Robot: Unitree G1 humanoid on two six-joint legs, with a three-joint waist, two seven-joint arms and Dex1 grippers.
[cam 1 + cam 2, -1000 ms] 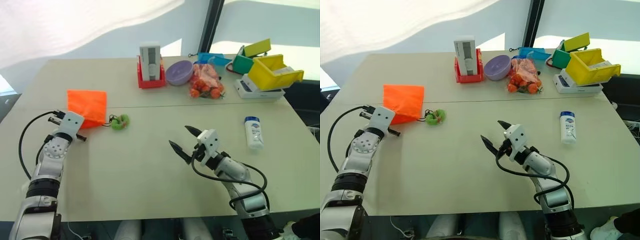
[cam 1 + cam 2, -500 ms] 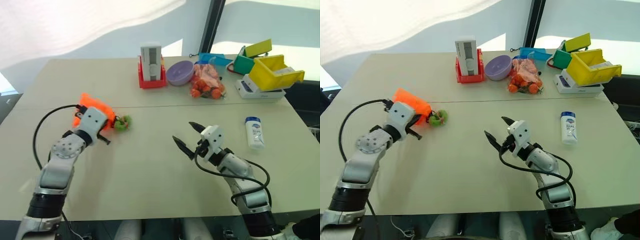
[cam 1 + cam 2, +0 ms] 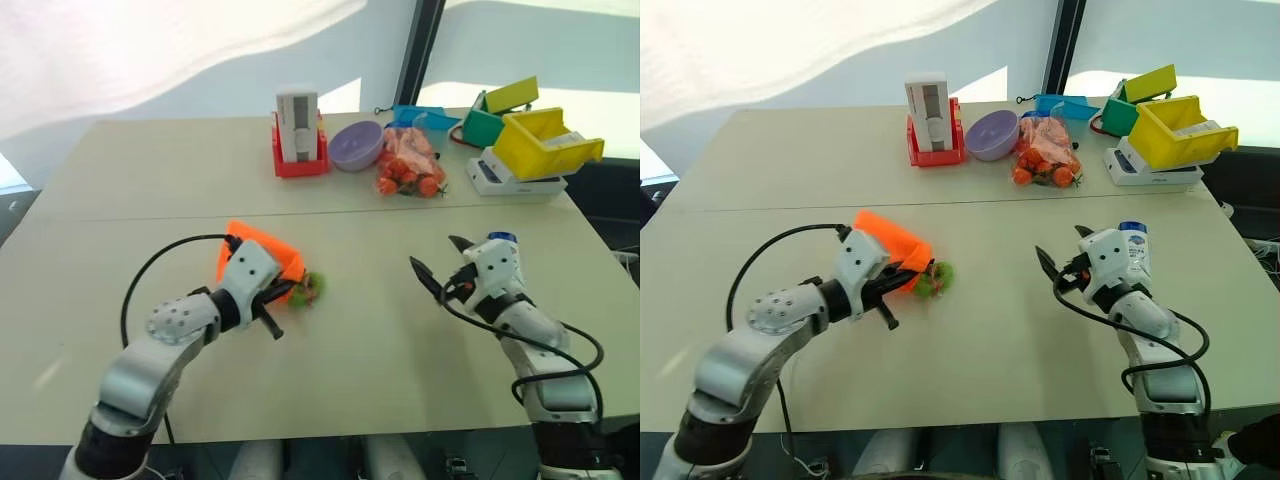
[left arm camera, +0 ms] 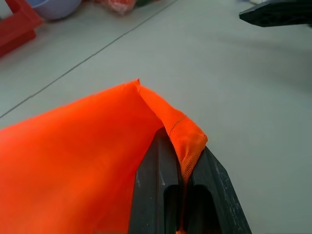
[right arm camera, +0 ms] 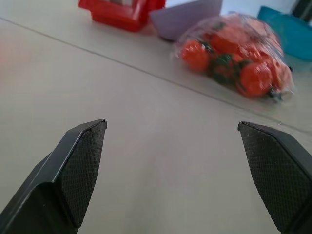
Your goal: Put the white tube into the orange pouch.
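The orange pouch [image 3: 262, 250] hangs crumpled at the table's middle left, and my left gripper [image 4: 181, 156] is shut on its folded edge. Its fuzzy green ball [image 3: 312, 288] lies on the table just right of the pouch. The white tube [image 3: 1135, 242] with a blue cap lies at the right side of the table, mostly hidden behind my right hand. My right gripper [image 3: 437, 258] hovers just left of the tube, wide open with nothing between its fingers [image 5: 80, 165].
Along the table's [image 3: 150, 170] far edge stand a grey-white box in a red base [image 3: 298, 125], a purple bowl [image 3: 357, 145] and a clear bag of orange-red items [image 3: 408, 165]. Yellow [image 3: 545, 145] and green [image 3: 495, 115] bins sit at the far right.
My left gripper has carried the pouch from the table's left side toward the middle, the green ball trailing along. My right gripper has moved right, up beside the tube, staying open.
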